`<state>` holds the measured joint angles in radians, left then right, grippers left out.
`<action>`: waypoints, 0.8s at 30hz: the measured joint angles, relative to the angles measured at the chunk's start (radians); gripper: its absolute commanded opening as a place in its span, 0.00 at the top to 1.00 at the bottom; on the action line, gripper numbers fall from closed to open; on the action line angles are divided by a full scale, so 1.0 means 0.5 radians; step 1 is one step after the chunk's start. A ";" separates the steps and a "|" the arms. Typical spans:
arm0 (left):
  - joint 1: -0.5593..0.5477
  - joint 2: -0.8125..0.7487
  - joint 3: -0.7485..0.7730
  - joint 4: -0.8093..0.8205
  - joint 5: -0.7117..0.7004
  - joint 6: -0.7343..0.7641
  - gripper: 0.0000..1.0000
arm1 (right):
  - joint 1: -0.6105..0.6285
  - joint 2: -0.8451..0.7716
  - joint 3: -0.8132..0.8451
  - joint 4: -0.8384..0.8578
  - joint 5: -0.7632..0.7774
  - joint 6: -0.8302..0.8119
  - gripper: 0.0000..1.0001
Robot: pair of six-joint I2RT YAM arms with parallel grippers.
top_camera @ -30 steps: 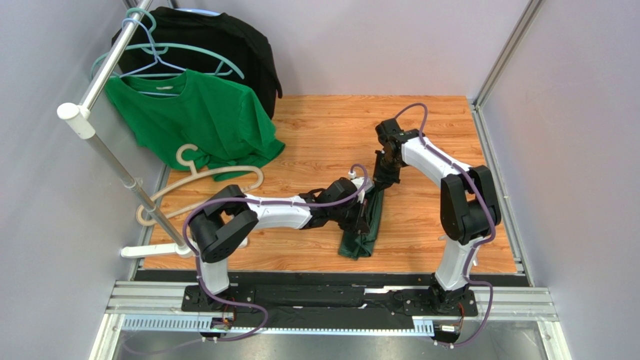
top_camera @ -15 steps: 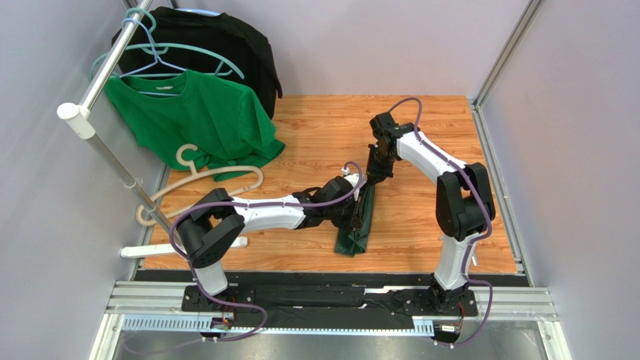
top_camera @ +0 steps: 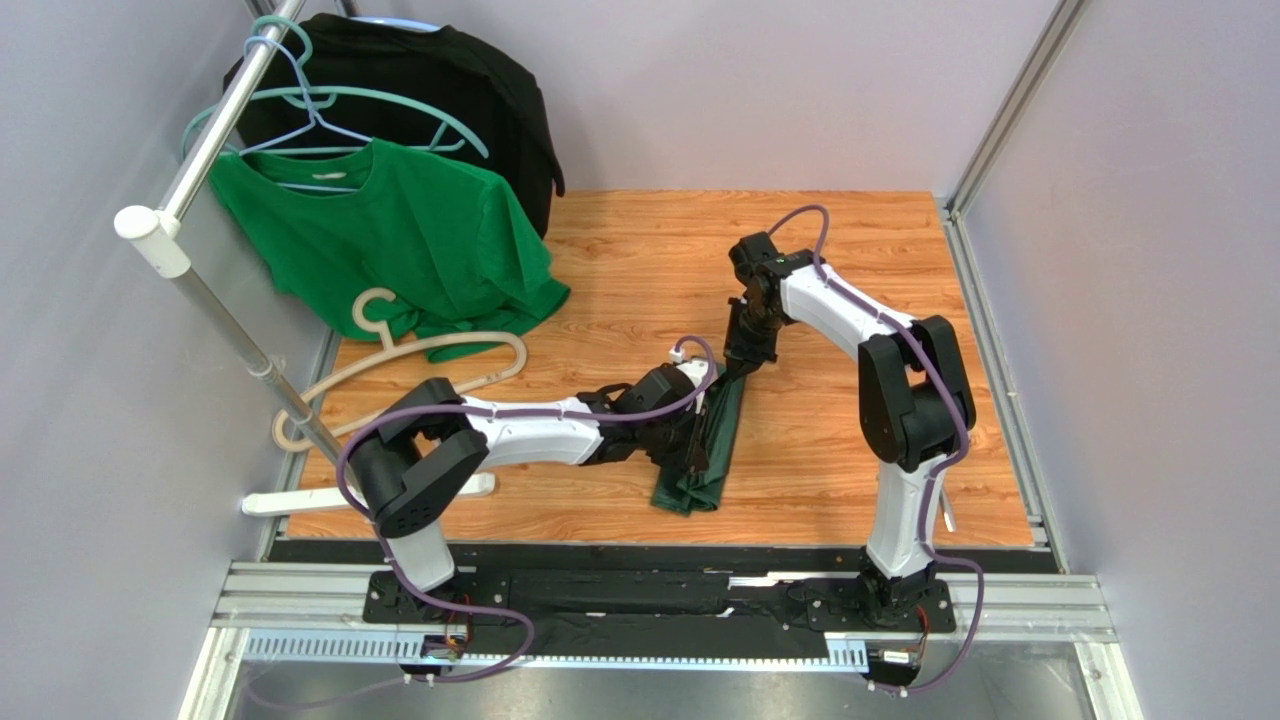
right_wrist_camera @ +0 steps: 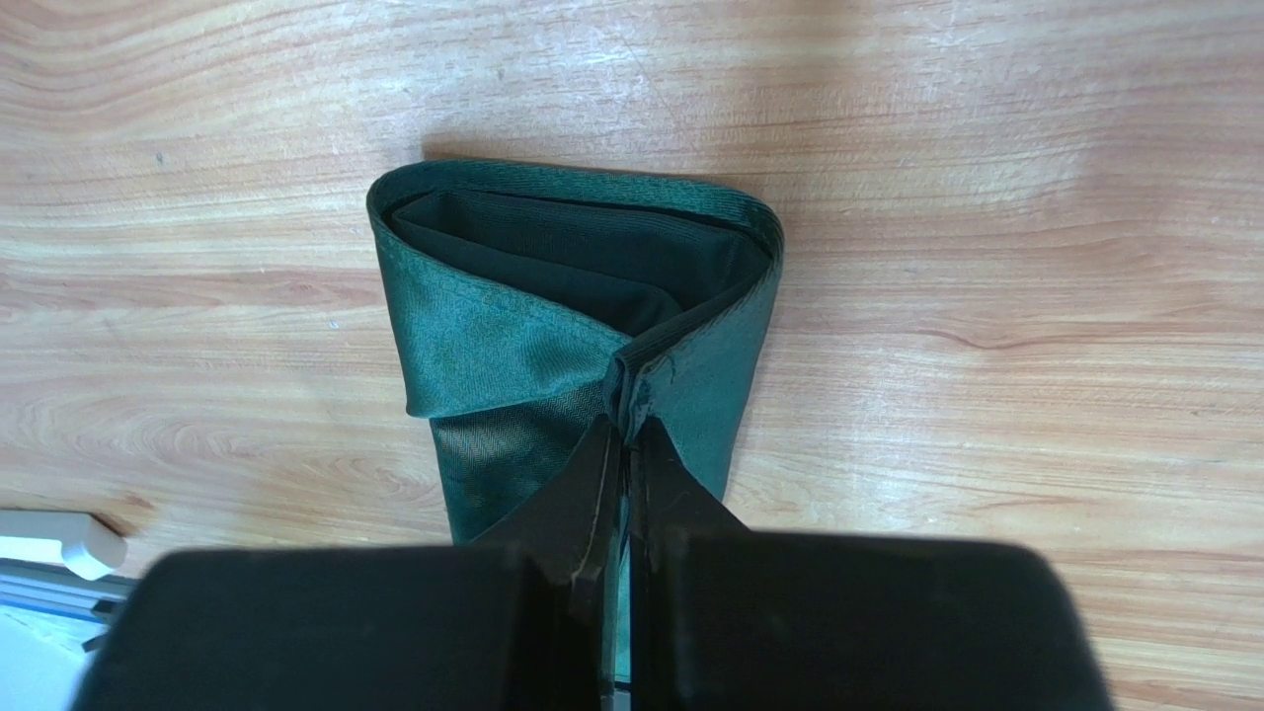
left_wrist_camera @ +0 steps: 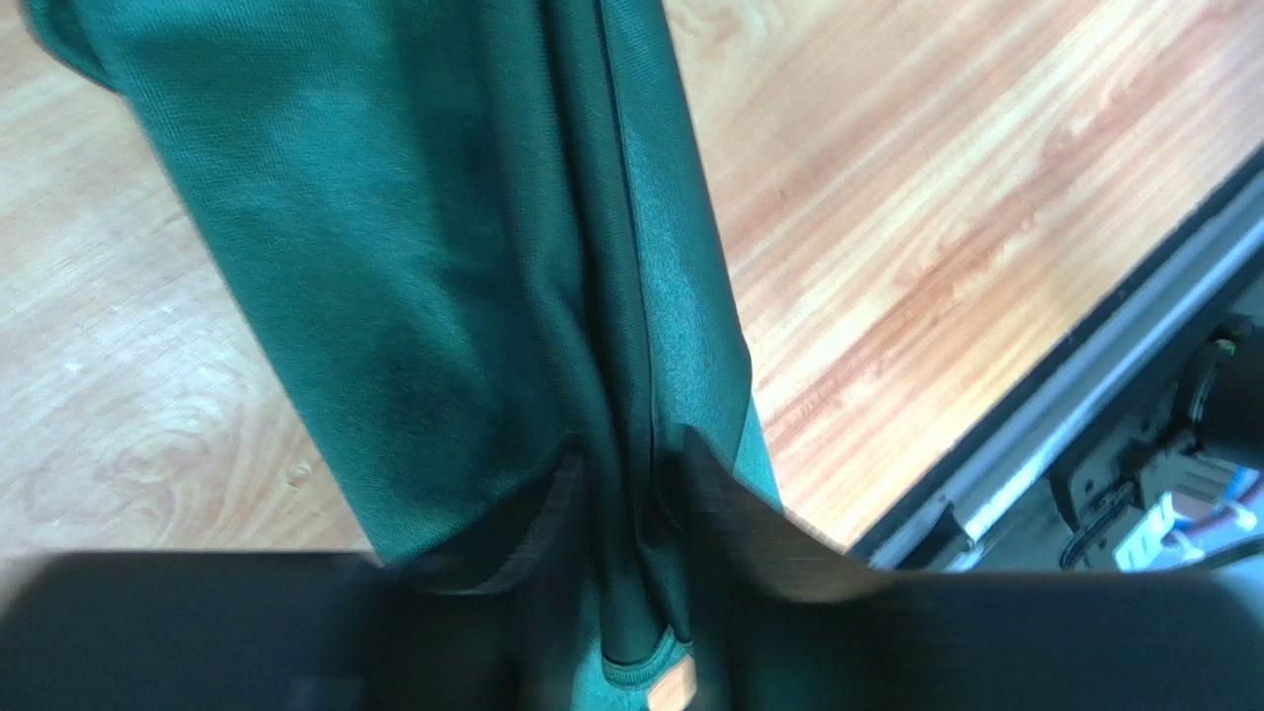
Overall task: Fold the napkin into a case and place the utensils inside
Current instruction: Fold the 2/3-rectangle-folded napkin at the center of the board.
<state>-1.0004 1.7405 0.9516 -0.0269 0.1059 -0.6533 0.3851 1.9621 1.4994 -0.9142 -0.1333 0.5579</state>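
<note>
At the table's [top_camera: 842,270] middle, slightly toward 6 o'clock, lies the napkin [top_camera: 694,488], folded into a narrow dark-green strip that runs from 1 o'clock down to 7 o'clock on the wood.

Reaching in from 9 o'clock, the left gripper [top_camera: 699,428] sits low over the strip near its 7 o'clock end. Its wrist view shows the fingers [left_wrist_camera: 727,496] standing a narrow gap apart, with a raised lengthwise fold of the napkin [left_wrist_camera: 416,267] between them. Whether the pads press that fold or merely flank it is hard to tell from this angle.

At the strip's 1 o'clock end, the right gripper [top_camera: 742,365] points down. Its wrist view shows the jaws closed almost together, pinching the top layers of the napkin [right_wrist_camera: 490,341] just short of the rounded end. The cloth puckers at the pinch [right_wrist_camera: 623,422], and the end gapes slightly, showing darker inner layers.

Toward 10 o'clock, well apart from the strip, a green T-shirt [top_camera: 391,240] hangs from a rail [top_camera: 226,135] with a black garment [top_camera: 451,83] behind it, and a beige hanger [top_camera: 436,353] lies on the table below them.
</note>
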 measured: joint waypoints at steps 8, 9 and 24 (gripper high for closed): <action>0.086 -0.004 0.120 -0.013 0.224 0.032 0.32 | 0.000 0.005 0.032 -0.008 0.030 0.090 1.00; 0.114 -0.012 0.119 -0.014 0.243 0.033 0.33 | 0.000 0.005 0.039 -0.010 0.035 0.095 1.00; 0.543 0.188 0.491 -0.284 0.190 0.130 0.55 | 0.021 0.030 0.082 -0.027 0.056 0.127 1.00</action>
<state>-0.7288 1.8343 1.1969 -0.1688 0.2008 -0.5880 0.3958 1.9770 1.5402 -0.9276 -0.1051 0.6216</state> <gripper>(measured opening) 0.503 0.014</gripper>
